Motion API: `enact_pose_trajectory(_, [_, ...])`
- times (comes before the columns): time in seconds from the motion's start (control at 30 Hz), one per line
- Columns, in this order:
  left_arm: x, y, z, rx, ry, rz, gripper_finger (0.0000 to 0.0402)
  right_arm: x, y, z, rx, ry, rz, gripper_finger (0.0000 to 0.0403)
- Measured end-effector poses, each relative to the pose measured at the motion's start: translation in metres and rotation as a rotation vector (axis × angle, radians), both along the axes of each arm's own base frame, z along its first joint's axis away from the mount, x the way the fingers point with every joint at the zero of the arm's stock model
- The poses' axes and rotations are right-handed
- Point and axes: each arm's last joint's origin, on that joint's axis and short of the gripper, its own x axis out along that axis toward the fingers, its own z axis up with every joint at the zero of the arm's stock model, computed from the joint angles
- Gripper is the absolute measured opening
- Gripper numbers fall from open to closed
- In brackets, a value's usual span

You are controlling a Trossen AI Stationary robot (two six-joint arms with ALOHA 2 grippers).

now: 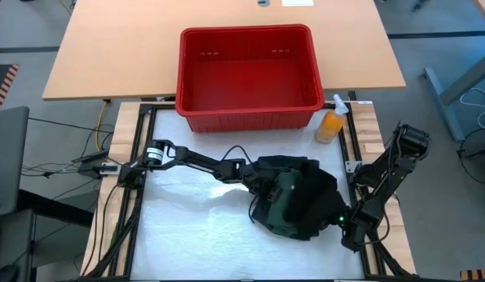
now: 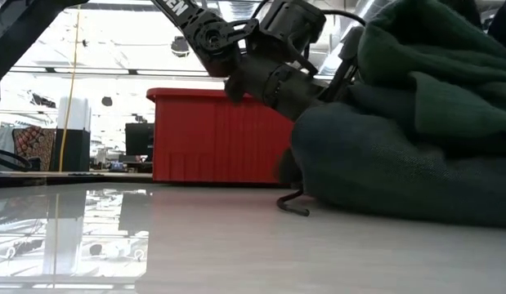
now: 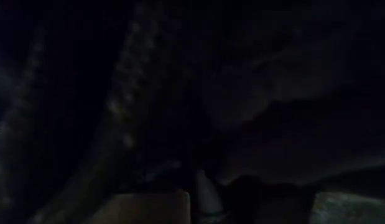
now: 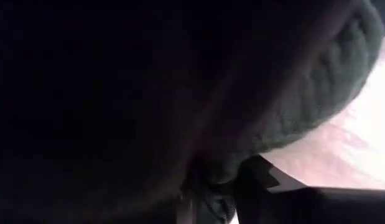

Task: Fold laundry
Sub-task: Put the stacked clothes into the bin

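Note:
The laundry (image 1: 297,196) is a heap of dark green and black cloth lying right of the middle of the white table (image 1: 187,235); in the low view the laundry (image 2: 416,122) fills the right side. My left gripper (image 1: 260,186) reaches in from the table's left and is sunk into the heap's left side. My right gripper (image 1: 338,222) sits at the heap's near right edge, shut on cloth. A thin dark cord end (image 2: 292,204) trails from the heap onto the table. My left gripper is shut on dark cloth on the heap's left side (image 1: 267,188), coming from the table's left and slanting down. Cloth covers the fingers, so which part or how many layers cannot be told. The heap rests on the table. My right gripper pinches a green ribbed edge (image 4: 226,171) of the laundry between its two fingers (image 4: 260,174), at the heap's near right corner. It slants down from the table's right. The ribbed edge (image 4: 323,99) runs away from the fingers, slack, and the heap lies on the table.
A red plastic basket (image 1: 250,74) stands at the far side of the table, seen behind the left arm as the basket (image 2: 212,135) in the low view. An orange spray bottle (image 1: 331,121) stands by its right corner. White table surface shows left of and in front of the heap.

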Motion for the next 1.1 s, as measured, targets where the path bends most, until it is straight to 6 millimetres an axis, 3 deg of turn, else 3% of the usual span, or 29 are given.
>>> enact_pose_trajectory(0.13, [0.005,-0.003,0.007,-0.034,-0.123,0.001,0.0037,0.007,-0.002,0.013,-0.002,-0.001,0.010,0.0084])
enact_pose_trajectory(0.47, [0.007,-0.006,0.020,0.000,-0.225,-0.053,0.0037,0.030,0.001,0.061,-0.041,0.065,0.022,0.0084])
enact_pose_trajectory(0.73, [0.001,-0.001,0.057,0.062,-0.323,-0.080,0.0037,0.042,0.002,0.095,-0.084,0.085,0.014,0.0084])
enact_pose_trajectory(0.93, [-0.005,0.000,0.087,0.089,-0.401,-0.086,0.0037,0.052,-0.002,0.138,-0.132,0.119,0.005,0.0084])
enact_pose_trajectory(1.1, [-0.022,0.010,0.128,0.153,-0.439,-0.066,0.0037,0.067,-0.013,0.181,-0.185,0.125,0.029,0.0084])
